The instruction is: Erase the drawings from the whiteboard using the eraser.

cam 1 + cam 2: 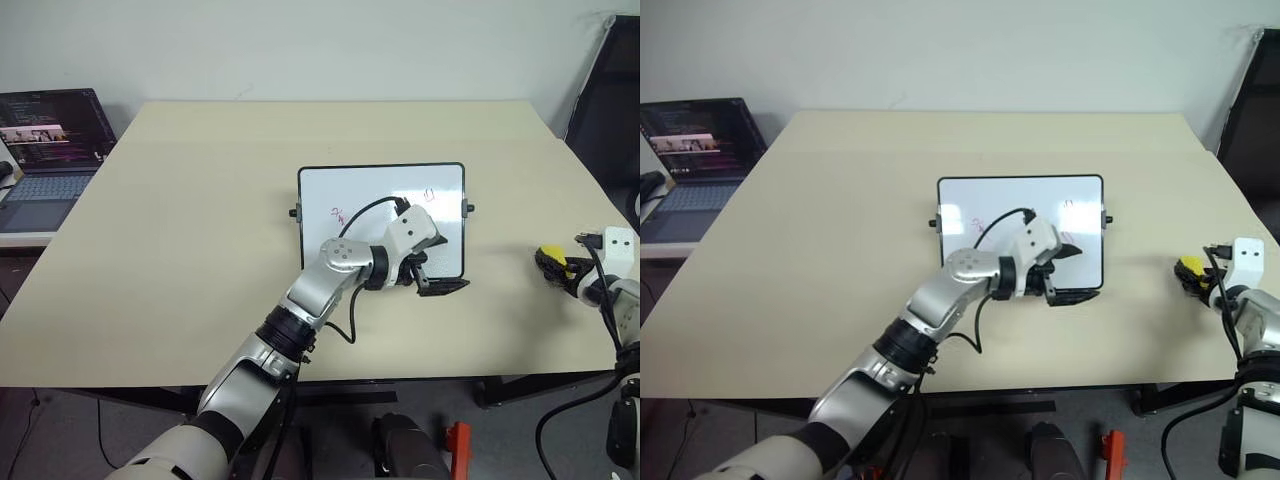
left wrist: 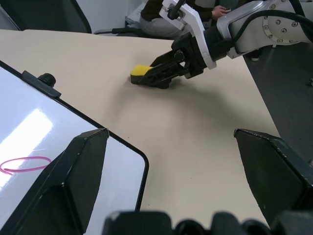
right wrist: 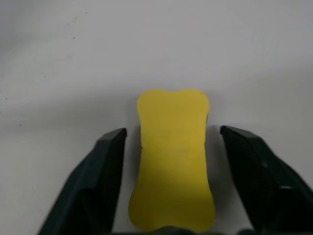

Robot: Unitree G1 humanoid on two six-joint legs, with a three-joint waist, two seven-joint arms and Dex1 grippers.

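The whiteboard [image 1: 340, 190] lies flat at the table's middle. It carries small red drawings [image 1: 340, 214], one near its left side and one [image 1: 428, 194] near its far right corner; a red loop [image 2: 24, 164] shows in the left wrist view. My left gripper [image 1: 440, 265] hovers open over the board's near right corner, holding nothing. The yellow eraser [image 3: 171, 161] rests on the table far to the right of the board. My right gripper [image 1: 553, 262] sits low around the eraser, one finger on each side, with a narrow gap to each.
A laptop [image 1: 50, 150] stands open on a side table at the left. A black chair [image 1: 610, 100] is beyond the table's right edge. A seated person [image 2: 161, 14] is past the table's right side. Bare tabletop [image 1: 200, 250] surrounds the board.
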